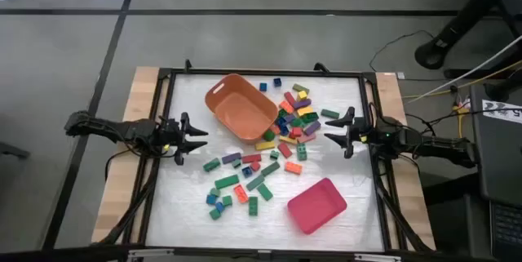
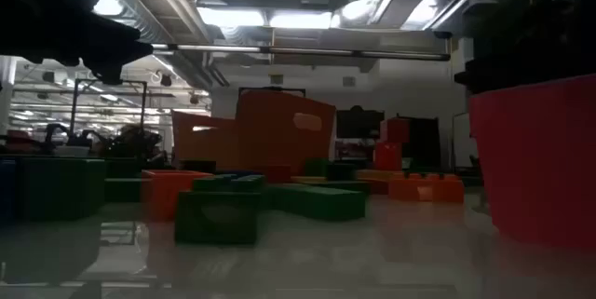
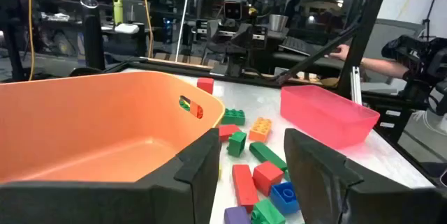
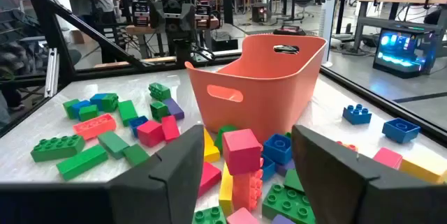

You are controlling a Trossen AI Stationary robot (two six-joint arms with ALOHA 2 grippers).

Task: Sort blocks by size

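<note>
Dozens of blocks [image 1: 281,131] were scattered mid-table between the orange tub [image 1: 241,107] and pink tray [image 1: 316,205]. The left gripper [image 1: 196,138] and right gripper [image 1: 333,130] were raised at opposite edges, pointed inward, fingers spread apart, nothing gripped.

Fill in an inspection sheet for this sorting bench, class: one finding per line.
Surface: white table, wooden side edges.
Job's things: blocks scattered loose mid-table; none seen in either container.
Clutter: orange tub and pink tray, both look empty.
Grippers: left gripper and right gripper at the table's sides, jaws open, holding nothing.
Cables: wires beyond the right edge.
Surroundings: workshop benches, a person's arm behind.
</note>
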